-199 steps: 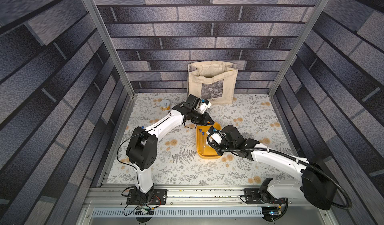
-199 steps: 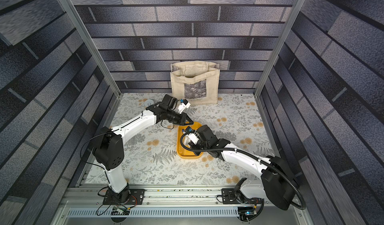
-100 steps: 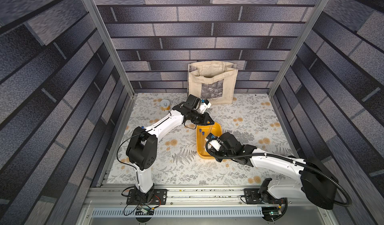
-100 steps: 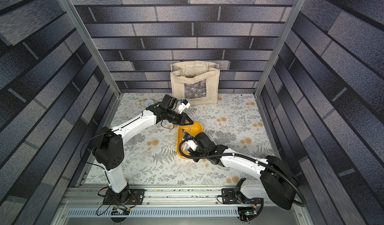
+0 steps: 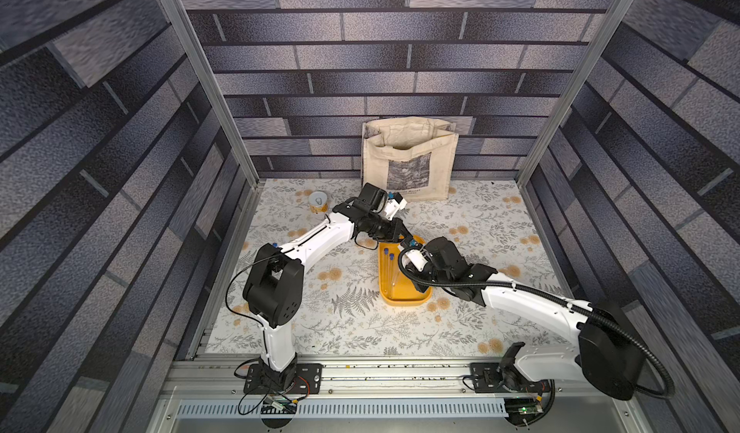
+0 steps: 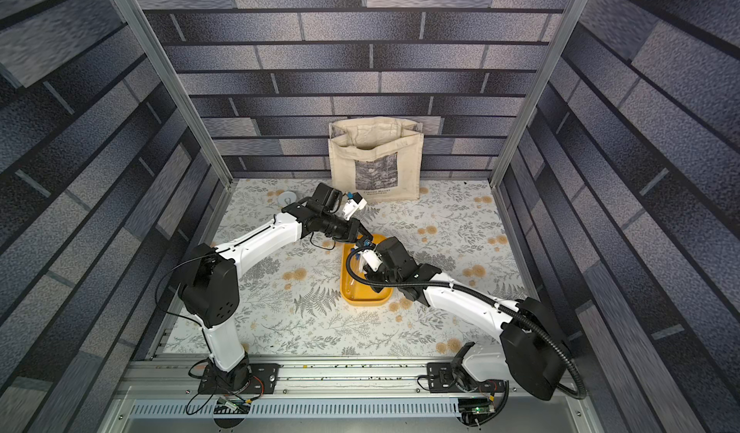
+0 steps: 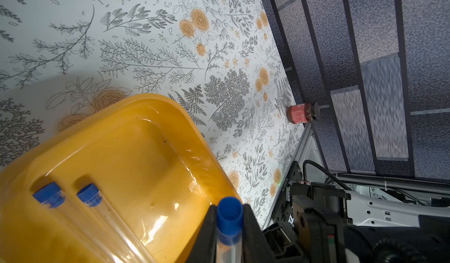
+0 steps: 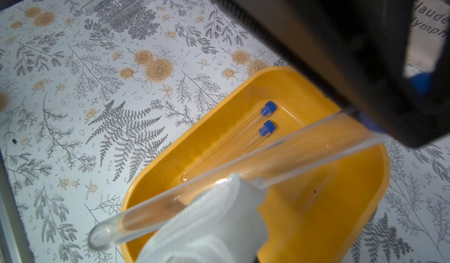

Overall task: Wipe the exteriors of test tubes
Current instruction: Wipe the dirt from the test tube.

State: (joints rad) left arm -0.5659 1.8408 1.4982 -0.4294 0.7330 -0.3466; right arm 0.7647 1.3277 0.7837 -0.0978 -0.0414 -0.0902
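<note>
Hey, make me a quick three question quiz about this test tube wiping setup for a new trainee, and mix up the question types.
1. Which tool grips the raised test tube at its capped end? A) left B) right
2. True or false: three tubes lie in the yellow tray.
3. Fill in: a white ___ is held against the raised tube.
Key: 1 A, the left tool. 2 False, two tubes lie there. 3 cloth.
</note>
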